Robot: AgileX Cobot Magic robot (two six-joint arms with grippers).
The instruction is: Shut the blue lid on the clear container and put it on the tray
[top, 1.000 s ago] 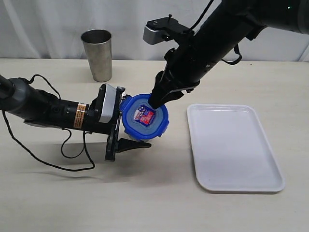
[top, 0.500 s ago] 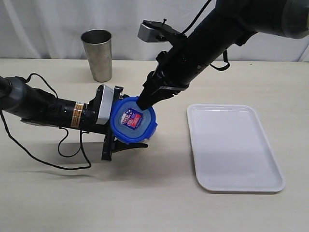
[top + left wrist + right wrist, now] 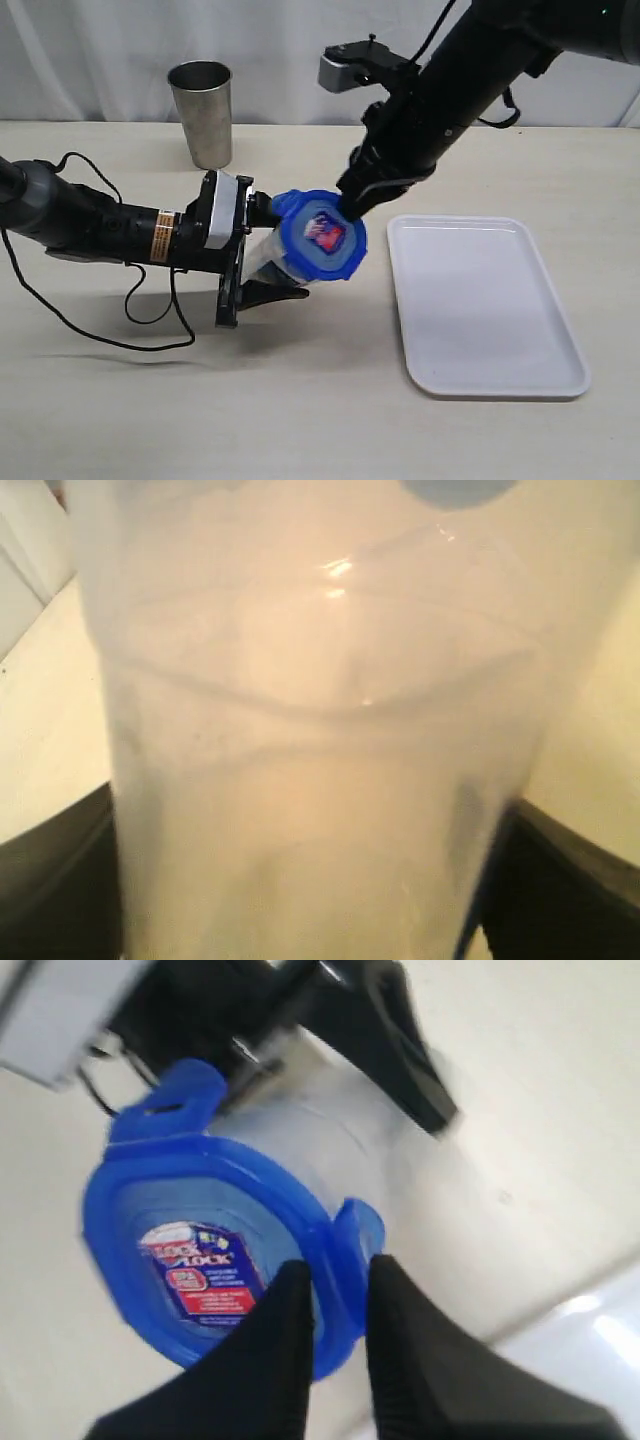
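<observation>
My left gripper [image 3: 266, 252] is shut on the clear container [image 3: 270, 250] and holds it tilted above the table, mouth toward the tray [image 3: 487, 222]. In the left wrist view the container [image 3: 320, 760] fills the frame between two dark fingers [image 3: 50, 880]. The blue lid [image 3: 322, 235] sits on the container's mouth, sticker facing outward. From above right, my right gripper [image 3: 352, 208] comes down onto the lid. In the right wrist view its tips [image 3: 340, 1280] pinch the rim and one flap of the lid [image 3: 200, 1250].
A grey steel cup [image 3: 203, 112] stands upright at the back left. The white tray lies flat on the table to the right of the container, nothing on it. A black cable [image 3: 90, 320] loops on the table under the left arm.
The container has tipped over further and its lidded mouth has swung right, toward the tray. The right arm has shifted right with it, still on the lid's rim.
</observation>
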